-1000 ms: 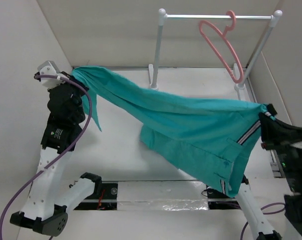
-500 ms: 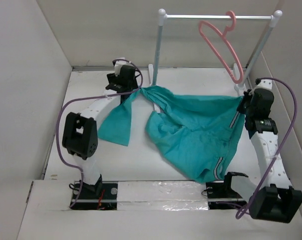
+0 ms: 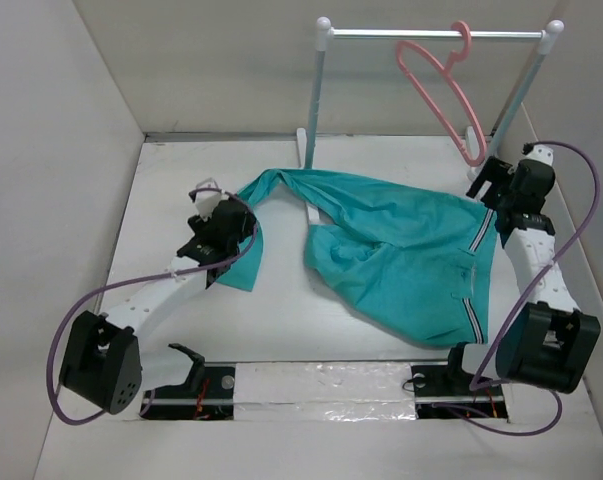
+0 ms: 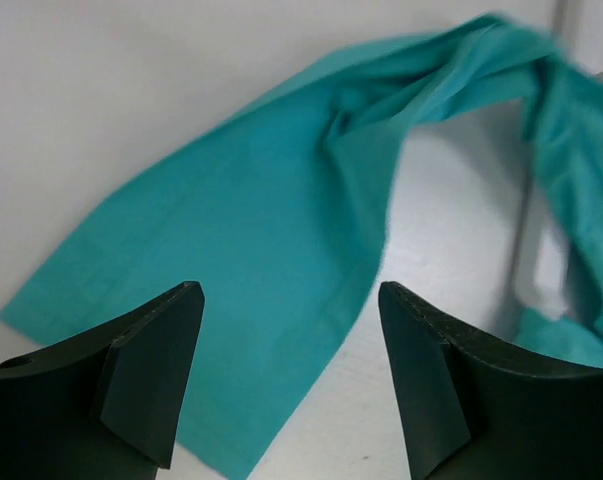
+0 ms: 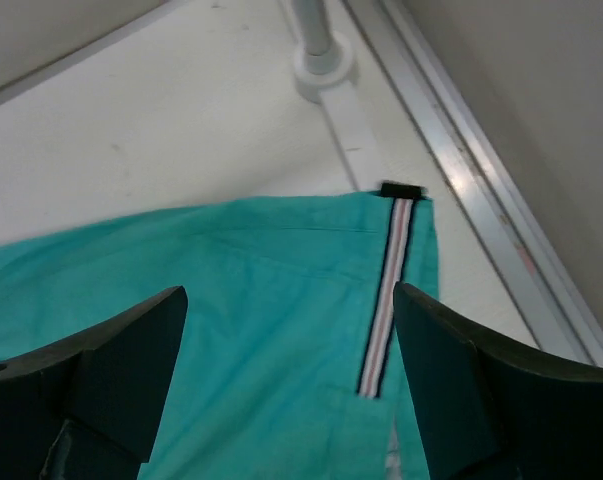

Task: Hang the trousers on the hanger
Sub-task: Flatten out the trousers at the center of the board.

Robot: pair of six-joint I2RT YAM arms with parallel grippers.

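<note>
The left fingers and right fingers are spread wide, and nothing is held. The trousers beyond them are partly cut off and blurred.

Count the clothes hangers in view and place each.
1. The thin pink plastic hanger hangs by its hook from the white metal rail at the back right. No other shows.

The small cloth trousers are plain teal, their stripe white edged with dark lines. The thin triangular plastic hanger is pink. The metal rail stand is white and pale grey, and the flat desk is white. The left tool and right tool are black.
</note>
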